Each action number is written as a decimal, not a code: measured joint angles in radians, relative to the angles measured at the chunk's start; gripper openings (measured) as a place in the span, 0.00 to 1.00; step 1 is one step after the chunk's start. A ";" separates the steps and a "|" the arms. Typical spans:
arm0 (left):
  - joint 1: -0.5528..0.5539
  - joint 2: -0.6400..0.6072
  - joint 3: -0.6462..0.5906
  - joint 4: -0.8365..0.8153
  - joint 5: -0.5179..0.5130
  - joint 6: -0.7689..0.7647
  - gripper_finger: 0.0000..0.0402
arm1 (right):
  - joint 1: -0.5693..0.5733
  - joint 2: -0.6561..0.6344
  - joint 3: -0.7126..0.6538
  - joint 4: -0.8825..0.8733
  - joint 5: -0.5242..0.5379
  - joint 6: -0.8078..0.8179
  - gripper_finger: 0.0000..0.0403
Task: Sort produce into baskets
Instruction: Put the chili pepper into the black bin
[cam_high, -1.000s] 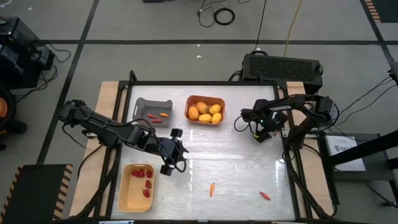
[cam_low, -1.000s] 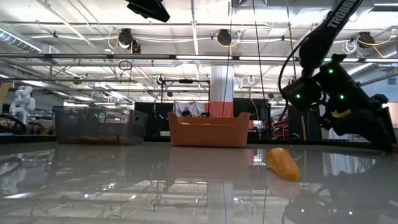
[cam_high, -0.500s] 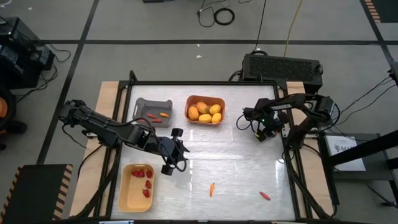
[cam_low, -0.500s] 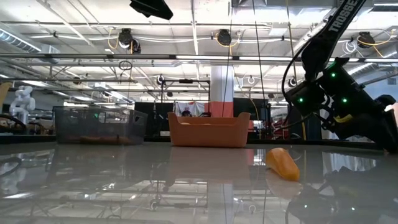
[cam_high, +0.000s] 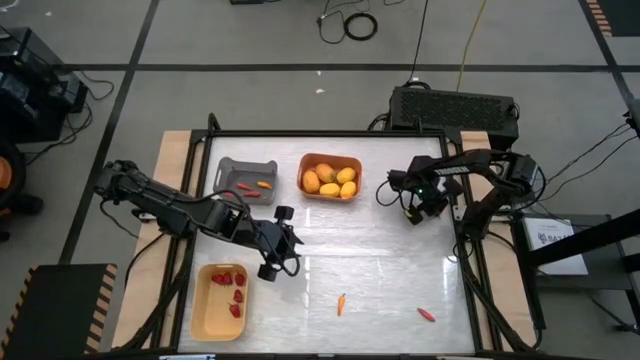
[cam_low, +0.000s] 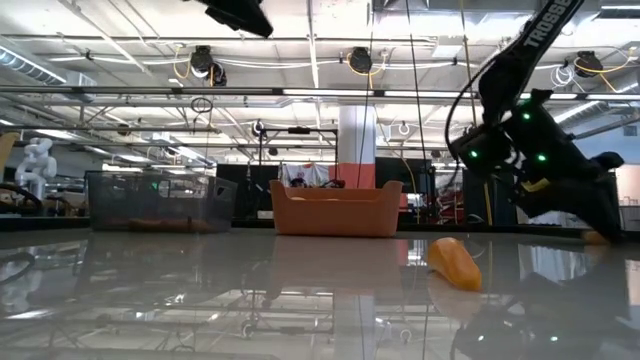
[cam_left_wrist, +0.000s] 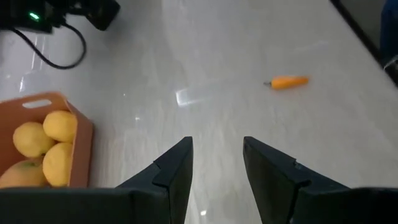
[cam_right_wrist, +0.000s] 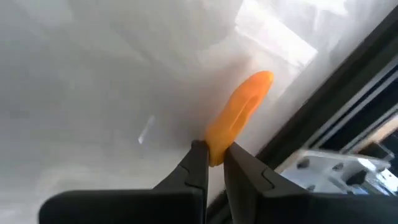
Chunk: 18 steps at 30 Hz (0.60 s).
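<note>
At the table's right side, the right gripper (cam_right_wrist: 212, 167) has its dark fingers clamped on a smooth orange plastic stick (cam_right_wrist: 238, 116); the left gripper (cam_left_wrist: 215, 163) — fingers apart — hangs mid-table, near the orange plastic bin (cam_high: 330, 177) of yellow fruits (cam_high: 329, 180); two more orange-red sticks (cam_high: 341, 303) lie on the near tabletop, between the arms.

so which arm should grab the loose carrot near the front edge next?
Left. The left gripper is open, empty and nearer the carrot; the right gripper is already shut on an orange stick far off.
</note>
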 joint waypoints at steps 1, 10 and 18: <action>0.000 -0.003 0.000 -0.018 0.000 0.009 0.37 | 0.000 -0.002 0.015 -0.009 0.005 0.003 0.07; 0.048 -0.104 0.000 -0.200 -0.052 0.007 0.37 | 0.081 -0.073 0.231 -0.042 -0.009 0.020 0.08; 0.228 -0.219 0.000 -0.419 -0.179 -0.039 0.37 | 0.215 -0.093 0.482 0.081 0.020 0.053 0.08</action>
